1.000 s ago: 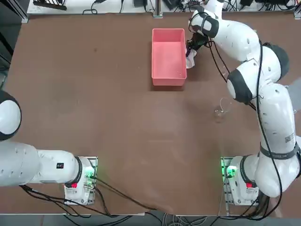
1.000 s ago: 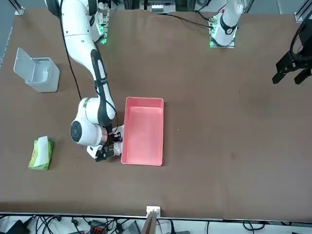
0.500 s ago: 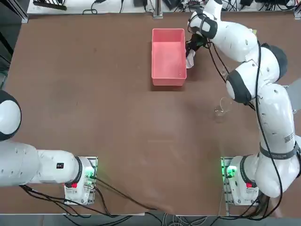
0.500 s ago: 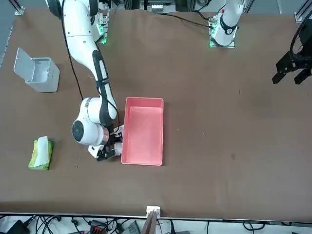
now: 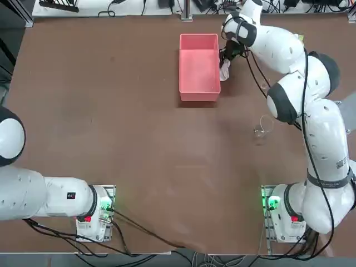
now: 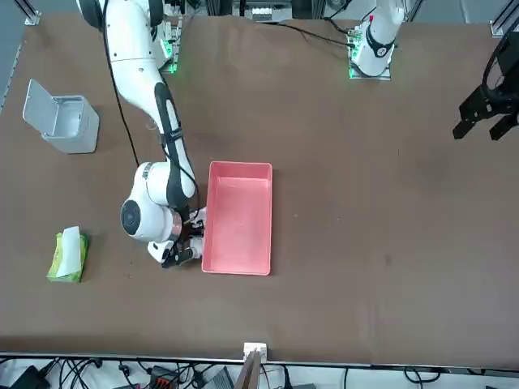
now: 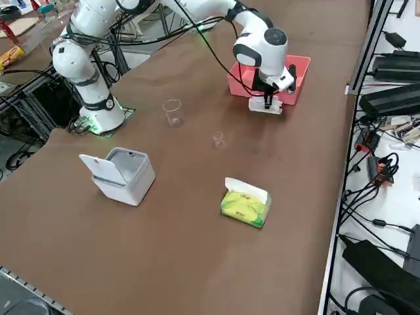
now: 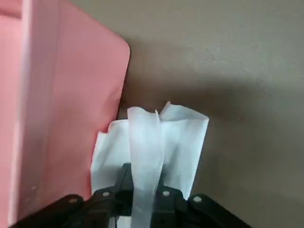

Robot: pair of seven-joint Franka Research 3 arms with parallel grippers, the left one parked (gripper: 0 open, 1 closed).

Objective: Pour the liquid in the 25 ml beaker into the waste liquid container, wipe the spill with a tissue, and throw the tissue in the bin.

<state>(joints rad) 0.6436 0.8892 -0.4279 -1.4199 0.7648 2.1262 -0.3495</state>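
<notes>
White tissue (image 8: 156,142) down on the desk, right against the pink waste liquid container (image 5: 198,67), near the far edge. Pinched tight in the right gripper (image 8: 142,190). Tiny 25 ml beaker (image 7: 218,139) standing well apart, toward the middle.

A brown table (image 5: 111,111) fills the overhead view. Black cables (image 7: 377,170) and dark equipment (image 7: 394,98) lie beside its far edge on pale flooring. Metal framing (image 7: 367,39) borders that side. Lighting is even.
</notes>
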